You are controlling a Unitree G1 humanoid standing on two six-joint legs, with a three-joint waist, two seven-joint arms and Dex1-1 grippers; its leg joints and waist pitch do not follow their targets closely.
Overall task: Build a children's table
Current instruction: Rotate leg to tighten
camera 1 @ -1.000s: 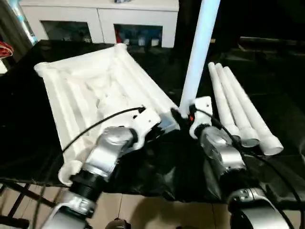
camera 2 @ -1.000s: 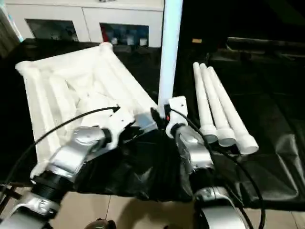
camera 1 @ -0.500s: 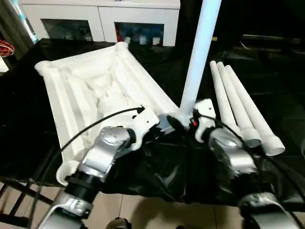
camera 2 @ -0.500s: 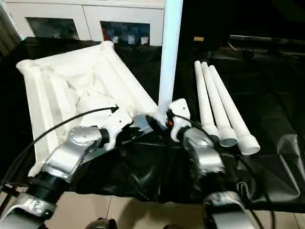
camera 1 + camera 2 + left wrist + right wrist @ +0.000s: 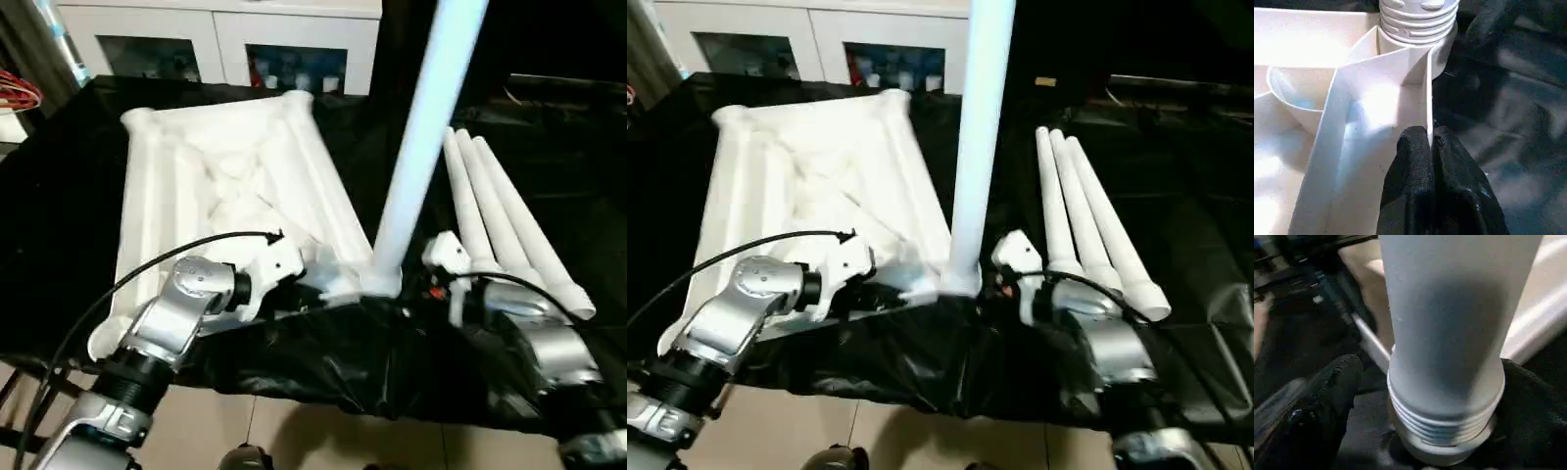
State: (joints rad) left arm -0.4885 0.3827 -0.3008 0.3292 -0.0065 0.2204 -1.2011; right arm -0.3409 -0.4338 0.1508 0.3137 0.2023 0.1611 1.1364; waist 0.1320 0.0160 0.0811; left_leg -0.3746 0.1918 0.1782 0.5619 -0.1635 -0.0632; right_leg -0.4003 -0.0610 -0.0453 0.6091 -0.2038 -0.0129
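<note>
The white tabletop lies underside up on the black-covered table. One white leg stands upright in its near right corner socket, threaded end seated in the socket. My left gripper is shut on a thin rib of the tabletop right beside that socket. At the leg's base my right gripper is open, with one black finger on each side and the leg between them. Three more legs lie side by side to the right of the tabletop.
A white cabinet with glass doors stands behind the table. The black sheet hangs crumpled over the near table edge, with tiled floor below. A red cable shows at the far left.
My right gripper's fingers have spread away from the leg's base, and that hand has drawn slightly to the right. The leg stays standing. My left gripper keeps its hold. The camera has shifted.
</note>
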